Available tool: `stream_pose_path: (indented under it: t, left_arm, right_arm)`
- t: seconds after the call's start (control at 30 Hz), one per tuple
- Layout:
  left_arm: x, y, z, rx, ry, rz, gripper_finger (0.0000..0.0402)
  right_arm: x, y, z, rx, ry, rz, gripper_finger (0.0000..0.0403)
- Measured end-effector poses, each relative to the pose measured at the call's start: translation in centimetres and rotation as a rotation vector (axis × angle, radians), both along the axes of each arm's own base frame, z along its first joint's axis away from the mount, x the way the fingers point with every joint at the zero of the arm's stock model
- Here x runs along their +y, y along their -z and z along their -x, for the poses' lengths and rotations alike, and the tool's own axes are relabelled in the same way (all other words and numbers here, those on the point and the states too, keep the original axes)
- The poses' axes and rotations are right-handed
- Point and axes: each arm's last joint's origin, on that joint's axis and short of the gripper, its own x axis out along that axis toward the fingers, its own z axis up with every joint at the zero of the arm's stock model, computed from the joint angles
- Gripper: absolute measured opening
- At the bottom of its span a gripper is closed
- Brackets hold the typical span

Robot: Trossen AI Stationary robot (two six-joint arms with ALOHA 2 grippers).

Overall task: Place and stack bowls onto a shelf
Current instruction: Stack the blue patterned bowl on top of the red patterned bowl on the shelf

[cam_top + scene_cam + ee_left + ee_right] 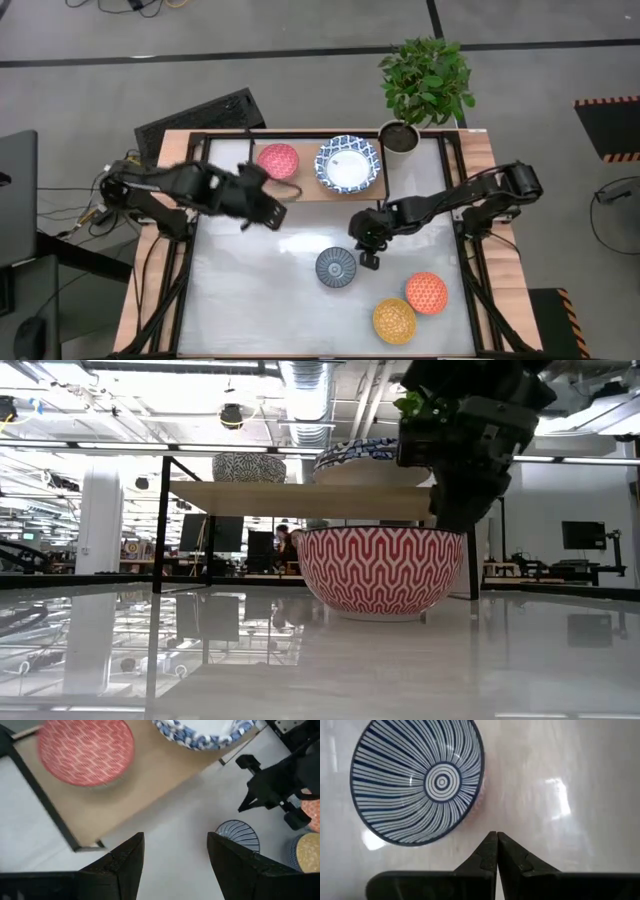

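On the light-wood shelf (300,188) at the table's far side stand a pink-red bowl (278,160) and a wide blue-and-white bowl (348,164). The grey-blue striped bowl (336,266) stands upright on the white tabletop. My right gripper (368,255) is shut and hovers just right of its rim. In the right wrist view the shut fingertips (496,845) are beside the grey-blue bowl (417,782) and apart from it. My left gripper (270,208) is open and empty at the shelf's near edge, below the pink-red bowl (85,750); its own view shows the open gripper (175,865).
An orange-red bowl (427,292) and a yellow-orange bowl (394,320) stand on the table's near right part. A potted plant (425,85) is at the shelf's far right end. A large black panel lies beyond the far left corner. Black frame bars (190,260) run along both sides.
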Motion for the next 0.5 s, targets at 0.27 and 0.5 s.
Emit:
stream_pose_path:
  t: [0.27, 0.5]
  left_arm:
    - [-4.8, 6.3, -5.3, 0.058, 0.041, 0.007, 0.0200]
    - [-6.9, 12.6, -10.4, 0.129, 0.041, 0.035, 0.0200]
  right_arm:
    - [-0.4, -1.8, 2.2, 0.065, 0.042, 0.034, 0.0033]
    - [-0.7, -2.8, 3.4, 0.089, 0.056, 0.042, 0.0033]
